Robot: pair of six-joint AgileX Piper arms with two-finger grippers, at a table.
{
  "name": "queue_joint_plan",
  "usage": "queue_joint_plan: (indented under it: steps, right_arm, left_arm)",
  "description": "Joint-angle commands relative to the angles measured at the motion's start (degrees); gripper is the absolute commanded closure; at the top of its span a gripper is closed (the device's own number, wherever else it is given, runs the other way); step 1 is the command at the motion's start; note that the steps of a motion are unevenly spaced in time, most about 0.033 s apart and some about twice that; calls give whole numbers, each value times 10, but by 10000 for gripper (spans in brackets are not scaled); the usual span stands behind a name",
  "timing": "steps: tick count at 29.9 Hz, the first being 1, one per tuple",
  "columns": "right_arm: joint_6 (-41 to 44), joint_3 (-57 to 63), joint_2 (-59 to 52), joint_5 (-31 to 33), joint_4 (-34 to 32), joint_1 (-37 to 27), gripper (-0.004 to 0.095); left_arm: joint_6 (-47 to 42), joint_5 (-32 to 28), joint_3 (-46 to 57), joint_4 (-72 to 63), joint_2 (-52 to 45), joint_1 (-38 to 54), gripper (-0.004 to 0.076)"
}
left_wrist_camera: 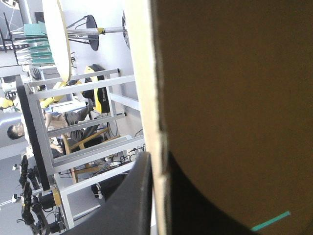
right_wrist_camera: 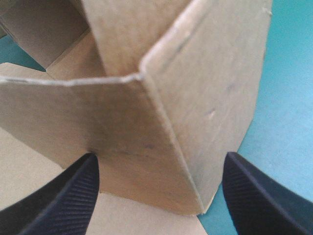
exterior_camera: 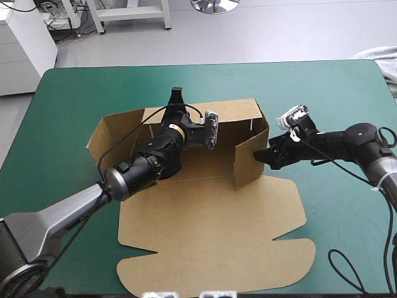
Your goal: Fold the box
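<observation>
One teal-green tabletop (exterior_camera: 322,87) is carrying the brown box (exterior_camera: 217,236) mid-frame, walls half raised. The left end effector (exterior_camera: 175,102) is pinching its back wall; the right end effector (right_wrist_camera: 160,164) is hanging released around a corner. Light, stiff board, I'm guessing: grab wall edges.

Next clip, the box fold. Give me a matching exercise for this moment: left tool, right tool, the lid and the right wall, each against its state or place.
Things:
1. left tool
2. right tool
3. lid
4. right wall

States:
A. lies flat on the teal-green table, toward its near edge
B. open, astride a raised corner of the box
C. stands upright
D. shut on the far wall

Pairs: 1-D, 2-B, 3-A, 4-C.
</observation>
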Motion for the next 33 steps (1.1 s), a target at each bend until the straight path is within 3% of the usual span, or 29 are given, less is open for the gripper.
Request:
queue_joint_plan:
  steps: [1, 5, 13, 17, 24, 29, 33]
  right_arm:
    - [-7, -15, -23, -52, 32, 43, 242]
    - [12, -15, -23, -126, 29, 77, 242]
    - [23, -15, -23, -183, 35, 98, 293]
    - [34, -15, -23, -176, 35, 98, 407]
    - [39, -15, -23, -146, 35, 98, 726]
    - [39, -15, -23, -150, 35, 98, 893]
    - [40, -15, -23, -154, 35, 98, 925]
  left_arm:
    - [24, -6, -6, -48, -3, -4, 734]
    - [24, -7, -6, -61, -1, -4, 734]
    - [51, -21, -6, -121, -1, -7, 734]
    - [68, -11, -6, -158, -1, -7, 734]
    - [204, -3, -6, -275, -1, -7, 734]
    - [210, -2, -6, -281, -2, -7, 733]
    - [213, -6, -7, -281, -6, -7, 710]
